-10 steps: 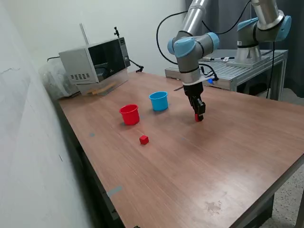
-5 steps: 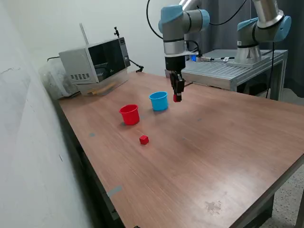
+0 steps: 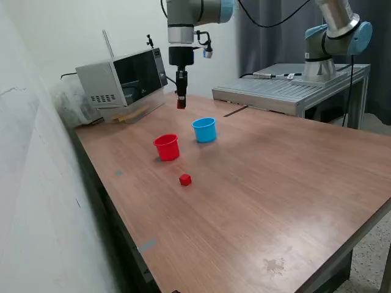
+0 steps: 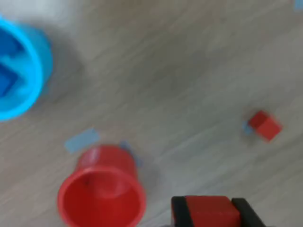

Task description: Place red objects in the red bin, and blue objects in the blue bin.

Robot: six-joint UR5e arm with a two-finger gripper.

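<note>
The tool (image 3: 181,102) hangs high over the table (image 3: 293,183), fingers pointing straight down and pinching a red cube (image 4: 211,213) between them; in the wrist view the cube sits squarely between the two dark finger pads (image 4: 178,211), which press on its opposite faces. In the exterior view the same cube shows as a small red spot at the fingertips, well above the wood.

The relation that matters is tool to red cup (image 3: 166,147). In the exterior view the cup stands on the table below the tool and a little toward that view's left. In the wrist view the cup's open mouth (image 4: 100,198) lies just beside the held cube, not under it, so the cube is near the rim but not yet over the opening. The cup's inside looks empty. My judgement is that the coming move calls for a short sideways shift to centre the cube over the mouth before releasing it or lowering it.

The light-blue cup (image 3: 204,129) stands near the red cup, on the exterior view's right; the wrist view shows dark blue cubes (image 4: 8,66) already inside it. A second red cube (image 3: 185,179) lies loose on the table, apart from both cups, toward the camera in the exterior view.
</note>
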